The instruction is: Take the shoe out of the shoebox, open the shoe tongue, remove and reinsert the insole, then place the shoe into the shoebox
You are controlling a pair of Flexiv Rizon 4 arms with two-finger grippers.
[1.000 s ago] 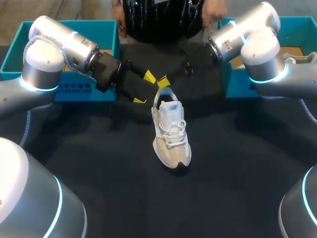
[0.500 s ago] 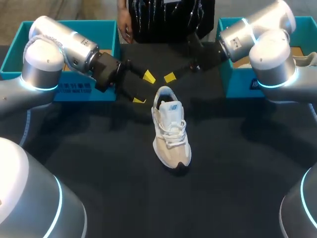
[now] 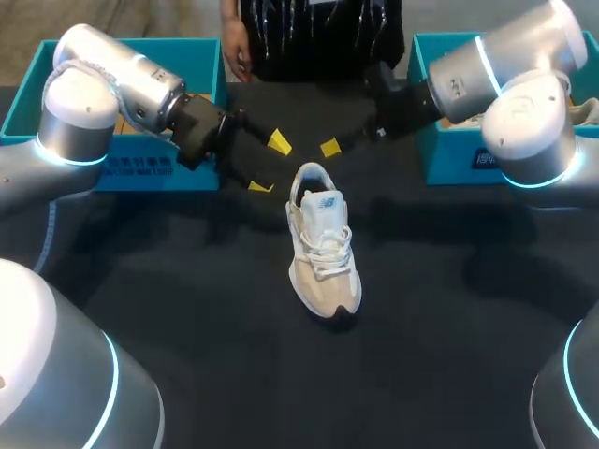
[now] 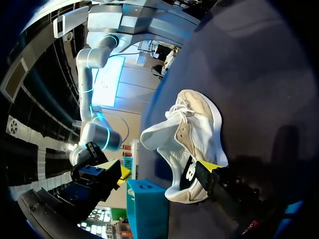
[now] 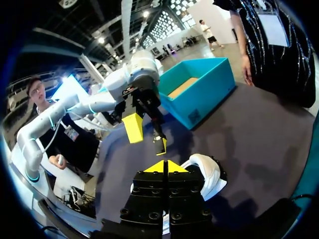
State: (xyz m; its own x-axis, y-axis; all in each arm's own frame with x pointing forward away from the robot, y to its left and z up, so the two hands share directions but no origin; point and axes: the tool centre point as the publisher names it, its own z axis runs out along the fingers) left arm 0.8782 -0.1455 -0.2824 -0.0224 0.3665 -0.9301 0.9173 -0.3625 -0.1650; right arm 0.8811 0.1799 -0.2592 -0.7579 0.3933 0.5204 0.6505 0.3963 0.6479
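Observation:
A white and beige sneaker (image 3: 320, 241) stands upright on the dark table, heel toward the far side, laces tied. My left gripper (image 3: 270, 165) hangs open just left of the heel, holding nothing. In the left wrist view one yellow fingertip (image 4: 209, 167) lies close by the shoe (image 4: 192, 142). My right gripper (image 3: 329, 147) is shut and empty, a little beyond and right of the heel. In the right wrist view its joined tips (image 5: 164, 167) hover over the shoe (image 5: 209, 177), with the left gripper (image 5: 147, 137) ahead of them.
A teal shoebox (image 3: 122, 164) stands at the back left behind my left arm. Another teal box (image 3: 447, 159) stands at the back right under my right arm, with something pale (image 3: 585, 110) inside. The left box (image 5: 199, 92) shows ahead in the right wrist view.
My right gripper has shut and drawn back to the right, away from the shoe's heel. The left gripper and the shoe have stayed in place.

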